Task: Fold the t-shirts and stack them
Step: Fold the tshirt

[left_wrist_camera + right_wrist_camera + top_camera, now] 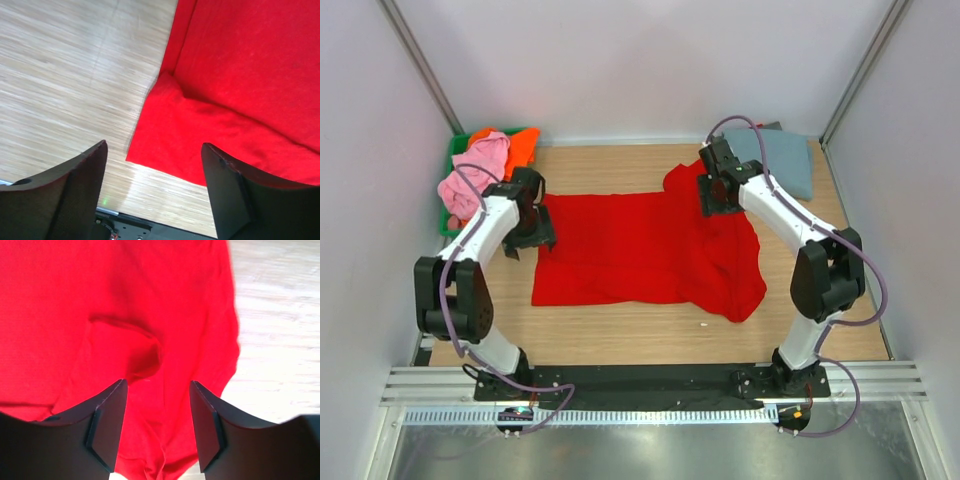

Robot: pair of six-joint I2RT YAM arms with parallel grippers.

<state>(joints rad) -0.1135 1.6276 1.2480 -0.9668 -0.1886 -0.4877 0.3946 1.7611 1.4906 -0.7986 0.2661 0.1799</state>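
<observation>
A bright red t-shirt (640, 250) lies spread on the wooden table, wrinkled at its right side. My left gripper (527, 228) is open at the shirt's left edge; in the left wrist view its jaws straddle the shirt's corner (165, 145) and bare wood. My right gripper (715, 190) is open above the shirt's bunched upper right part; in the right wrist view red cloth (150, 340) fills the gap between its fingers (107, 420). A grey-blue t-shirt (775, 155) lies at the back right. Pink (470, 178) and orange (515, 143) shirts sit heaped at the back left.
A green plastic bin (451, 215) at the back left holds the pink and orange shirts. White walls enclose the table on three sides. A black base rail (640, 385) runs along the near edge.
</observation>
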